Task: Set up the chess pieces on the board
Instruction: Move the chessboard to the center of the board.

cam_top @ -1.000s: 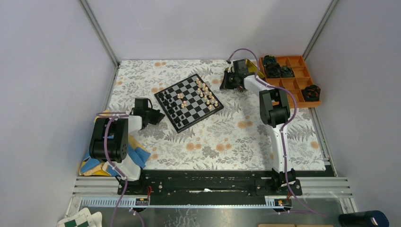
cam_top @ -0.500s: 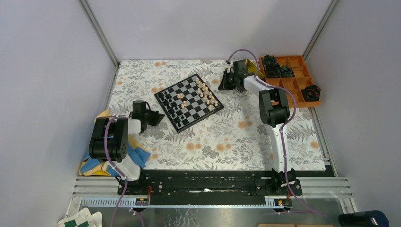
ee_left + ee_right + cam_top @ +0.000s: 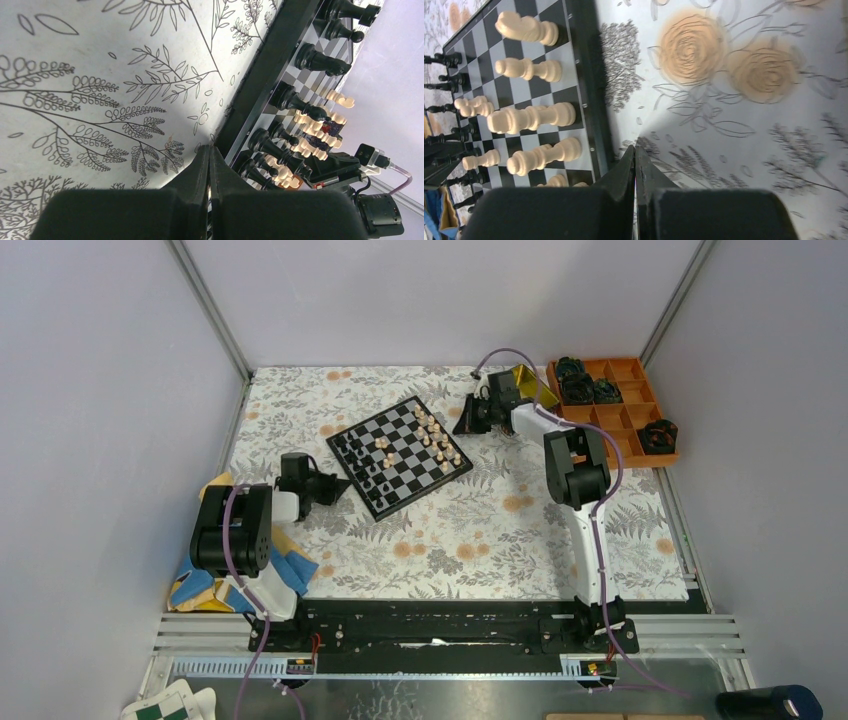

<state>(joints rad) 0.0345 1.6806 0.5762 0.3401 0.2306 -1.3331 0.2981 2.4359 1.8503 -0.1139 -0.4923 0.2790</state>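
chess pieces too small to identify overhead

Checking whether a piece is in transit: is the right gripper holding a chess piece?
No: the right wrist view shows the right gripper shut on nothing, its tips over the floral cloth beside the board.

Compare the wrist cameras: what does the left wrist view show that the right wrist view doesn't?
Only left wrist: black pieces close up along the rim of the board, with the right arm beyond it. Only right wrist: tan pieces close up, orange flowers on the tablecloth, a blue cloth in the corner. Both: the board with pieces of both colours, and each view's own gripper, left gripper and right gripper, shut and empty beside the rim.
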